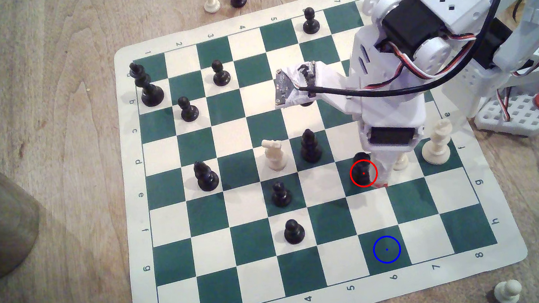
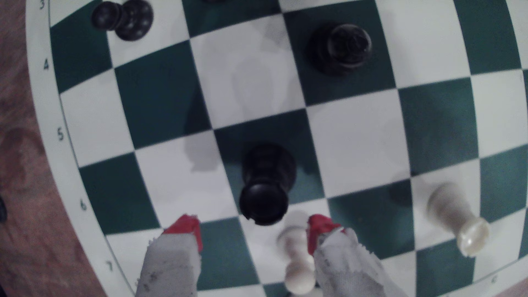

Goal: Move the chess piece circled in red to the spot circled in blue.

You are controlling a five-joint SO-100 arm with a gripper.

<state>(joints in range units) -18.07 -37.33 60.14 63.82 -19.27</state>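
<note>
The chess piece circled in red [image 1: 362,169] is a short black rook-shaped piece with a hollow top, standing upright on a green square at the exterior view's right. In the wrist view this piece [image 2: 265,182] stands just beyond the fingertips, touching neither. My gripper [image 1: 383,180] reaches down just to the exterior view's right of it. The gripper [image 2: 254,225] is open, and its red-tipped fingers [image 2: 185,228] are spread wider than the piece. The spot circled in blue [image 1: 386,249] is a bare green square two rows nearer the board's front edge.
A white pawn [image 2: 298,257] stands between the fingers, close to one of them. A taller white piece [image 1: 437,143] stands further to the exterior view's right. A tall black piece [image 1: 310,146], a white knight [image 1: 274,154] and a black pawn [image 1: 293,232] stand to the left.
</note>
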